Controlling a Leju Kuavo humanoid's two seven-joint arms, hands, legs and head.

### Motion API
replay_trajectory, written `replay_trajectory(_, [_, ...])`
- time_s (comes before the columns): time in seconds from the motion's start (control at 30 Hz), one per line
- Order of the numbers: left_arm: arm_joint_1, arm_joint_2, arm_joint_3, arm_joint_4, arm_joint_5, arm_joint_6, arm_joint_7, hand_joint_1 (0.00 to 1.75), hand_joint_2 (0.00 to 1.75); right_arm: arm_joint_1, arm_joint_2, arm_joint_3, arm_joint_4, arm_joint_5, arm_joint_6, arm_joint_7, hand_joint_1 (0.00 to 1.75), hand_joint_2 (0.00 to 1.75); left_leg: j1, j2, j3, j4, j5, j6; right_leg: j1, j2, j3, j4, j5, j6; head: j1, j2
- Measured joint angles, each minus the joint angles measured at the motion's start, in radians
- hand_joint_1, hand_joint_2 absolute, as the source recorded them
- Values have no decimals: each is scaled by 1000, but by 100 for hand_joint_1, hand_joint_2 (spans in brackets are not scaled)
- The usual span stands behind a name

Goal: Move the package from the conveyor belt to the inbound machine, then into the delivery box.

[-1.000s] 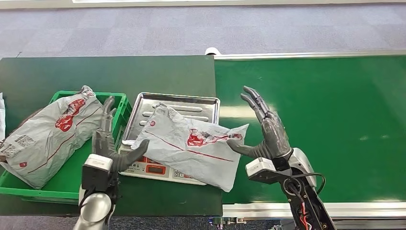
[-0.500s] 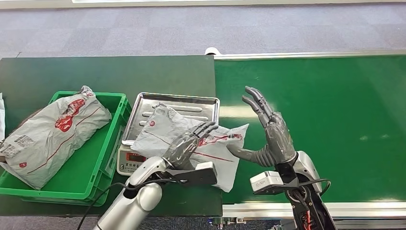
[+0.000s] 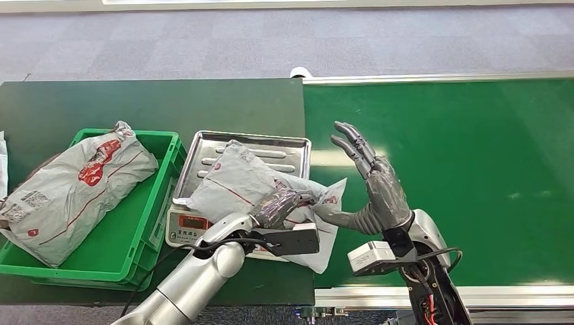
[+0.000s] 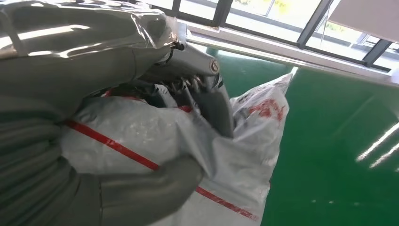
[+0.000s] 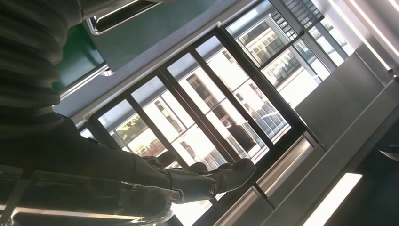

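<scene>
Two hands: left hand (image 3: 281, 203) grips the red-printed package (image 3: 244, 183), its writing unreadable; right hand (image 3: 376, 186) spread, holding nothing.

Silver metal left arm (image 3: 196, 284), dark grey many-fingered left hand (image 3: 279, 205) and right hand (image 3: 376, 186), black cables and red wiring at right wrist (image 3: 423, 281)

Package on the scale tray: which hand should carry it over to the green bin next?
Left. The left hand already grips the package on the scale tray and is on the green bin side. The right hand is open, its thumb at the package's far edge.
</scene>
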Motion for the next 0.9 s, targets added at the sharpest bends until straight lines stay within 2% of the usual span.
replay_trajectory(0.17, [-2,-6,35,10,74,59,-17,175,175,-7,1,-1,3,0,1,0,0,175,0,0,0,0,0,0,0,0,0,0,0,0,0,0])
replay_trajectory(0.3, [24,-11,81,-41,178,163,-104,175,175,-7,1,-4,5,0,0,1,0,175,0,1,0,0,0,0,0,0,-1,0,0,0,0,0])
replay_trajectory(0.6, [117,-3,127,-386,311,394,-198,175,175,-8,-1,-8,10,-8,-18,7,0,175,0,0,-1,0,0,0,0,0,-1,0,0,0,0,0])
replay_trajectory(0.73, [154,3,156,-543,452,495,-257,175,175,-8,-3,-7,20,-14,-43,12,0,175,0,0,-2,0,0,0,0,0,-2,0,0,0,0,0])
replay_trajectory(0.9, [175,13,208,-675,527,594,-302,175,175,0,-7,-7,31,-25,-65,10,0,175,0,0,-2,0,0,0,0,0,-2,0,0,0,0,0])
